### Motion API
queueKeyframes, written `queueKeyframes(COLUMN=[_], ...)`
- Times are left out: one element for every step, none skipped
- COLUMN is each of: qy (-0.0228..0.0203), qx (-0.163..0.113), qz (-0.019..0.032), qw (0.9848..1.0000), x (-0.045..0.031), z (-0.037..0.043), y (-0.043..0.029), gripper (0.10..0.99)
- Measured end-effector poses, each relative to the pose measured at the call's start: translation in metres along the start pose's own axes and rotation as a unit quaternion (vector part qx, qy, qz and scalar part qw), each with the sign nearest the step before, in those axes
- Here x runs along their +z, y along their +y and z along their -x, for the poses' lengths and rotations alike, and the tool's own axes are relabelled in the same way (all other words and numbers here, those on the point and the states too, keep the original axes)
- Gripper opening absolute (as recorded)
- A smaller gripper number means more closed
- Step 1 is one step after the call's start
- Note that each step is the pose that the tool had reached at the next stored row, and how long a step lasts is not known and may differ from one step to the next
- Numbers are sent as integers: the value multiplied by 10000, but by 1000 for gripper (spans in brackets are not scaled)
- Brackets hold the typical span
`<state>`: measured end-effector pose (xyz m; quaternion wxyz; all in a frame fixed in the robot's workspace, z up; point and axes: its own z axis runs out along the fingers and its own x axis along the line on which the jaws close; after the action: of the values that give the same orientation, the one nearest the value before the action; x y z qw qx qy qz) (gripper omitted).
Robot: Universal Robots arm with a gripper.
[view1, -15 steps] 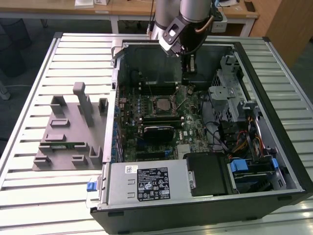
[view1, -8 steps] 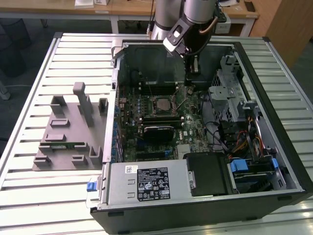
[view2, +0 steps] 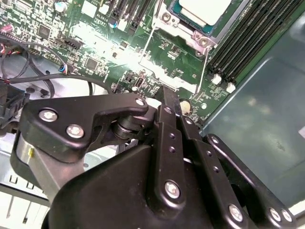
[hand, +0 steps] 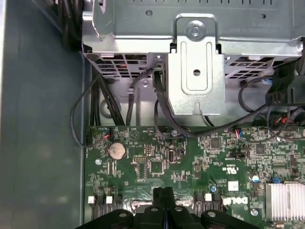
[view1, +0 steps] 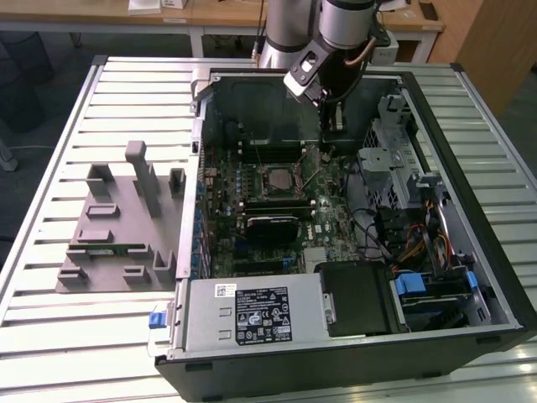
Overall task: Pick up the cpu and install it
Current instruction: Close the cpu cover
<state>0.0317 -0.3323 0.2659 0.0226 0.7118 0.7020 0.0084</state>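
The cpu [view2: 202,8], a pale silver square chip, lies in its socket on the green motherboard [view2: 119,57]; in the exterior view the cpu [view1: 277,179] sits mid-board inside the open computer case. A thin wire socket lever [view2: 205,62] stands beside it. My gripper [view1: 327,144] hangs over the board toward the exterior view's right of the socket, apart from the chip. In both wrist views its black fingers [view2: 169,102] press together with nothing between them, and the gripper [hand: 164,192] points down at the board.
The case [view1: 470,168] lies open on a slatted table [view1: 50,336]. A metal drive cage [hand: 195,71] with black cables [hand: 162,109] is close ahead. Memory slots [view2: 243,43], a black block [view1: 270,227], a power supply [view1: 252,315] and a grey parts fixture [view1: 117,235] surround the socket.
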Motion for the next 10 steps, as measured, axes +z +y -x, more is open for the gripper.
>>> queueKeyframes(qy=[0,0,0,0,0,0,0,0,0,0], qx=[0,0,0,0,0,0,-1,-1,-1,0], qz=[-2,-4,-7,-9,-11,-13,-14,-15,-15,-15], qw=[10000,10000,10000,10000,10000,10000,10000,10000,10000,10000], x=[16,31,46,59,72,85,97,107,117,127], z=[0,-1,-1,-2,-2,-3,-3,-3,-4,-4], y=[7,15,23,32,42,51,59,65,71,76], gripper=[106,106,106,106,106,106,106,106,106,106])
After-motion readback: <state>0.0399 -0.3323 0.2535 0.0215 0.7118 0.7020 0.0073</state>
